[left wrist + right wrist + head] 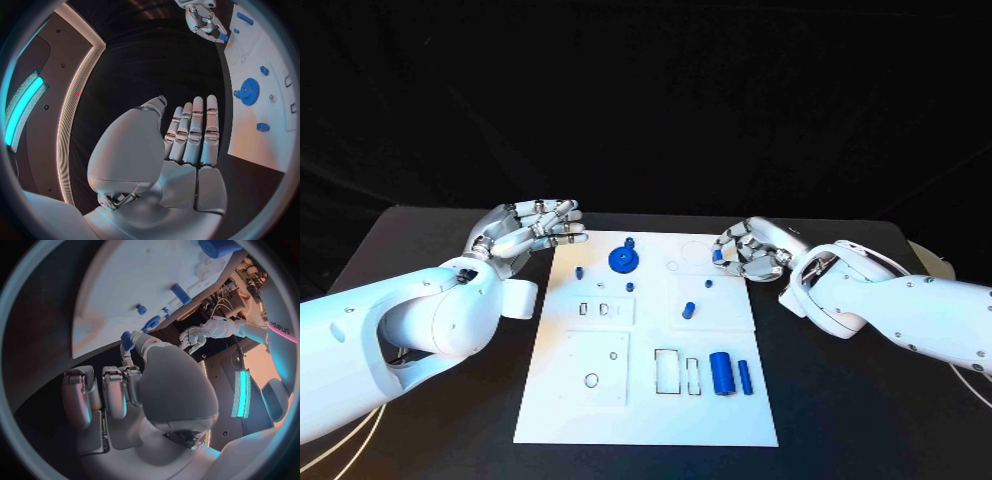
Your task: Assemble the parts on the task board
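Parts of blue plastic lie on the white rectangular task board [646, 400], which sits in the middle of the black table [430, 230]. On the far half of the board, the head view shows one blue toothed gear wheel [626, 260] with a small knob just beyond it. Near the gear are three short blue pegs: one [580, 271] on its left, one [630, 287] just in front of it, and one [708, 284] further to the right. A little longer blue pin [688, 311] lies below that last peg. On the near half, one thick blue cylinder [721, 373] and one thin blue rod [746, 376] lie side by side, next to two rectangular slots.

The left hand [531, 228] is beside the far left corner of the board. It holds nothing, and the left wrist view shows its fingers [195, 132] straight and close together.

The right hand [750, 252] is at the far right edge of the board. The right wrist view shows what the head view also shows: a small blue piece [127, 339] pinched at its fingertips, the other fingers curled in.
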Motion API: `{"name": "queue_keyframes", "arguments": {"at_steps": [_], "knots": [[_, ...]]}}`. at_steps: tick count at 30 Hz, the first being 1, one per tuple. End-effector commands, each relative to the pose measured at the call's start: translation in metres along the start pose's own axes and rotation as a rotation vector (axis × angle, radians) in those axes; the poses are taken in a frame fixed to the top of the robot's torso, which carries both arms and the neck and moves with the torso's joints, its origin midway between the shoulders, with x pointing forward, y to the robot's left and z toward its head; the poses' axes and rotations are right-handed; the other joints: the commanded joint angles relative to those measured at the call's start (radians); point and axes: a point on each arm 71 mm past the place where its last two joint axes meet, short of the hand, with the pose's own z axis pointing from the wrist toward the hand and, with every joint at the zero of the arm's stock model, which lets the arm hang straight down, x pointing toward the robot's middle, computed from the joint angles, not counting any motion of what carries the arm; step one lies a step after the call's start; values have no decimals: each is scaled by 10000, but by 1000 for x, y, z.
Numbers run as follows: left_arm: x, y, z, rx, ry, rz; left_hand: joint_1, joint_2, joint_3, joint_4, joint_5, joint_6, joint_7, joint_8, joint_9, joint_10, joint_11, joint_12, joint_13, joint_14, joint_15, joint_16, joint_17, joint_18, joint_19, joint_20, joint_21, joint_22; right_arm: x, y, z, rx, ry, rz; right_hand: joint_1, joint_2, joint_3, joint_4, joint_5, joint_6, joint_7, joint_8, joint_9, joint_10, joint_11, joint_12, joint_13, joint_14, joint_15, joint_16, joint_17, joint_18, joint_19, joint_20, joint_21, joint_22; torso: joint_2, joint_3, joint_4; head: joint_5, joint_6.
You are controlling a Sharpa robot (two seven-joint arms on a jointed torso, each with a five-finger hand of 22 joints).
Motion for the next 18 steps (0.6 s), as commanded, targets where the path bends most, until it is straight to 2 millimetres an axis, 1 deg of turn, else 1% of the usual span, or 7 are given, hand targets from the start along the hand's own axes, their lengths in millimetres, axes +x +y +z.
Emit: {"name": "queue_keyframes", "arguments": {"at_steps": [1, 5, 8, 10, 12, 15, 18], "knots": [[2, 0, 1, 55, 180, -60, 28, -36, 68, -3, -28, 76, 48, -36, -5, 83, 11, -25, 7, 21, 50, -64, 8, 67, 38, -6, -60, -13, 1, 19, 3, -67, -133, -296, -25, 129, 52, 8, 16, 142, -194, 285, 317, 191, -78, 16, 1641, 1041, -71, 33, 2627, -144, 1077, -67, 46, 2635, -26, 3, -5, 105, -35], [2, 1, 3, 40, 171, -53, 28, -36, 68, -3, -28, 76, 48, -36, -5, 83, 11, -25, 7, 21, 50, -64, 8, 67, 38, -6, -60, -13, 13, 55, 12, -577, 132, -335, -83, 158, 80, 29, 34, 118, -196, 302, 332, 191, -80, 12, 1638, 1041, -74, 33, 2627, -144, 1077, -74, 46, 2635, -53, 2, -2, 239, -107], [2, 2, 5, 38, 169, -49, 29, -35, 71, -2, -28, 76, 48, -37, -6, 83, 11, -27, 7, 21, 50, -65, 10, 67, 38, -6, -60, -13, 28, 84, 21, -983, 502, -418, -102, 157, 84, 33, 38, 111, -196, 307, 336, 187, -81, 6, 1633, 1041, -75, 33, 2627, -144, 1077, -75, 46, 2635, -85, -4, 14, 373, -147], [2, 3, 6, 37, 168, -47, 33, -30, 82, -1, -28, 74, 48, -41, -7, 83, 12, -35, 6, 21, 51, -69, 14, 67, 40, -7, -62, -16, 38, 98, 27, -1143, 724, -531, -131, 162, 90, 43, 39, 104, -197, 317, 343, 185, -82, 1, 1628, 1041, -76, 33, 2627, -144, 1077, -77, 46, 2635, -104, -21, 43, 395, -182], [2, 3, 7, 38, 168, -45, 33, -30, 82, -1, -28, 74, 48, -41, -7, 83, 12, -35, 6, 21, 51, -69, 14, 67, 40, -7, -62, -16, 46, 108, 31, -1238, 896, -664, -184, 170, 96, 66, 26, 94, -198, 331, 354, 183, -82, -4, 1625, 1041, -77, 33, 2627, -144, 1077, -80, 46, 2635, -117, -37, 74, 404, -222], [2, 4, 8, 44, 156, -38, 33, -30, 82, -1, -28, 74, 48, -41, -7, 83, 12, -35, 6, 21, 51, -69, 14, 67, 40, -7, -62, -16, 57, 120, 37, -1329, 1113, -848, -277, 150, 93, 97, 16, 81, -205, 361, 375, 181, -87, -11, 1619, 1041, -81, 33, 2627, -144, 1077, -85, 46, 2635, -124, -49, 93, 451, -263], [2, 4, 9, 52, 125, -24, 33, -30, 82, -1, -28, 74, 48, -41, -7, 83, 12, -35, 6, 21, 51, -69, 14, 67, 40, -7, -62, -16, 69, 130, 42, -1442, 1357, -1081, -325, 127, 87, 107, 25, 85, -213, 384, 389, 180, -92, -14, 1617, 1041, -85, 33, 2627, -144, 1077, -88, 46, 2635, -106, -41, 69, 516, -272]]}}
